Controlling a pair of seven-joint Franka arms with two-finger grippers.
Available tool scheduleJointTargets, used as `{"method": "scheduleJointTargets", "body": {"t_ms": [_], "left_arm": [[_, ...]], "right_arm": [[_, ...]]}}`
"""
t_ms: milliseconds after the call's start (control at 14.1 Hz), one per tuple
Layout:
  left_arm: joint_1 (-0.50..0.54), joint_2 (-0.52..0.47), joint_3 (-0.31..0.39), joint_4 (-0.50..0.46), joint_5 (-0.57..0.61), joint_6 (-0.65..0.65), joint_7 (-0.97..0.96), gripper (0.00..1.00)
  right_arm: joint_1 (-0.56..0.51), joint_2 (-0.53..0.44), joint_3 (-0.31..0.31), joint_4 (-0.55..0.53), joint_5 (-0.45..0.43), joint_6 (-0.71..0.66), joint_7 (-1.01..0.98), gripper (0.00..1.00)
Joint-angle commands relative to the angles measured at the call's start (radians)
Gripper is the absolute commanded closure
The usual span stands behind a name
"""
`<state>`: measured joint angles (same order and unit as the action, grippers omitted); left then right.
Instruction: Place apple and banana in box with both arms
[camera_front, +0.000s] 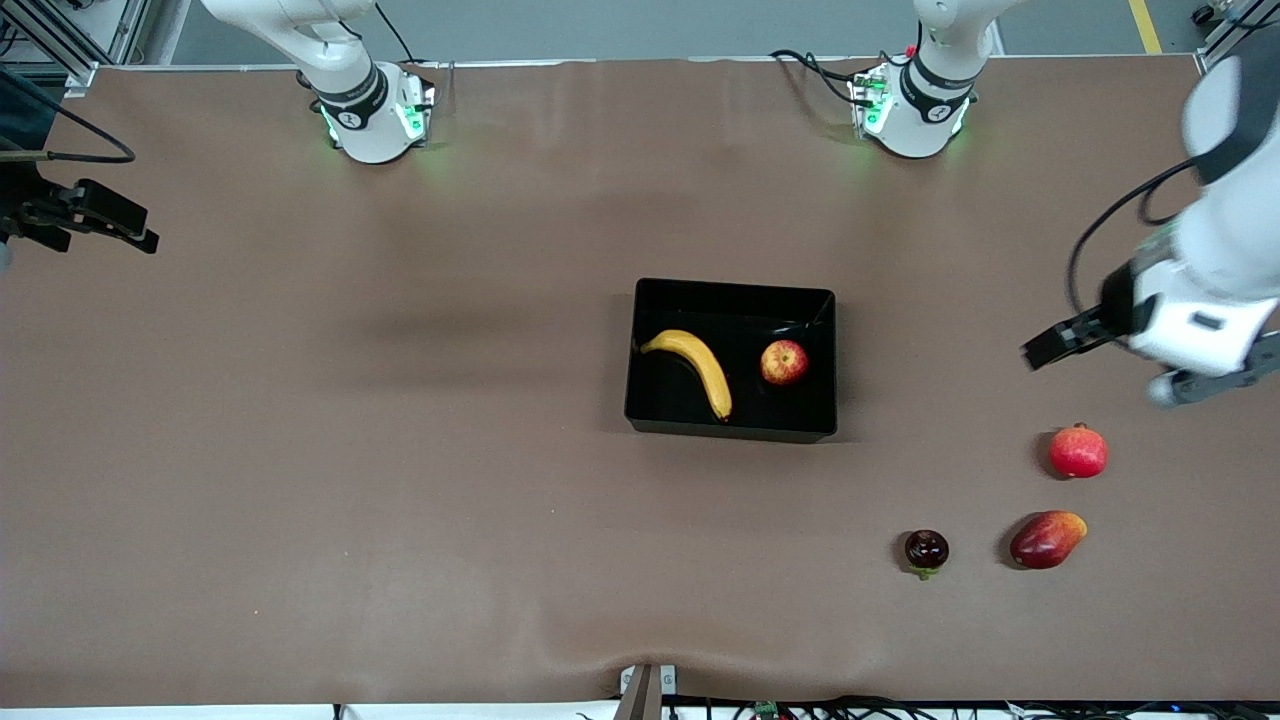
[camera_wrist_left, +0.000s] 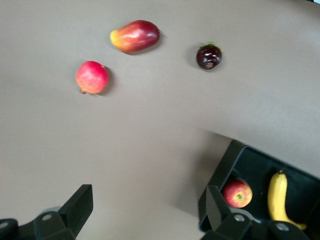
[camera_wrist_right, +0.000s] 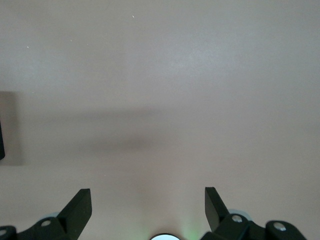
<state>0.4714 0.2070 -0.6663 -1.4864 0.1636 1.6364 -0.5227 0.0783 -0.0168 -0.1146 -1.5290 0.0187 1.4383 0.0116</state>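
The black box (camera_front: 728, 430) sits mid-table. Inside it lie the yellow banana (camera_front: 695, 368) and, beside it toward the left arm's end, the red-and-yellow apple (camera_front: 784, 362). My left gripper (camera_front: 1045, 350) hangs open and empty over bare table between the box and the left arm's end. The left wrist view shows its open gripper (camera_wrist_left: 147, 200) with one corner of the box (camera_wrist_left: 225, 170), the apple (camera_wrist_left: 237, 193) and the banana (camera_wrist_left: 278, 197). My right gripper (camera_front: 130, 228) is open over the table's right-arm end. The right wrist view shows only bare table between its gripper (camera_wrist_right: 147, 200).
Three loose fruits lie nearer the front camera than the box, toward the left arm's end: a round red fruit (camera_front: 1078, 452), an oblong red-yellow one (camera_front: 1047, 539) and a small dark one (camera_front: 926, 550). The left wrist view shows them too.
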Motion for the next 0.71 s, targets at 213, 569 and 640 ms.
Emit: {"method": "scheduleJointTargets", "body": {"t_ms": [213, 569, 640], "left_arm": [[-0.194, -0.141, 0.242, -0.011, -0.053, -0.096, 0.131, 0.00], [-0.388, -0.241, 0.447, -0.098, -0.072, -0.107, 0.263, 0.00], [-0.411, -0.267, 0.468, -0.127, -0.076, -0.106, 0.268, 0.00]], "right_arm": [[-0.025, -0.005, 0.007, 0.000, 0.003, -0.004, 0.004, 0.00], [-0.023, -0.003, 0.007, 0.000, 0.004, -0.002, 0.005, 0.00], [-0.022, -0.002, 0.007, 0.000, 0.004, -0.001, 0.005, 0.00]]}}
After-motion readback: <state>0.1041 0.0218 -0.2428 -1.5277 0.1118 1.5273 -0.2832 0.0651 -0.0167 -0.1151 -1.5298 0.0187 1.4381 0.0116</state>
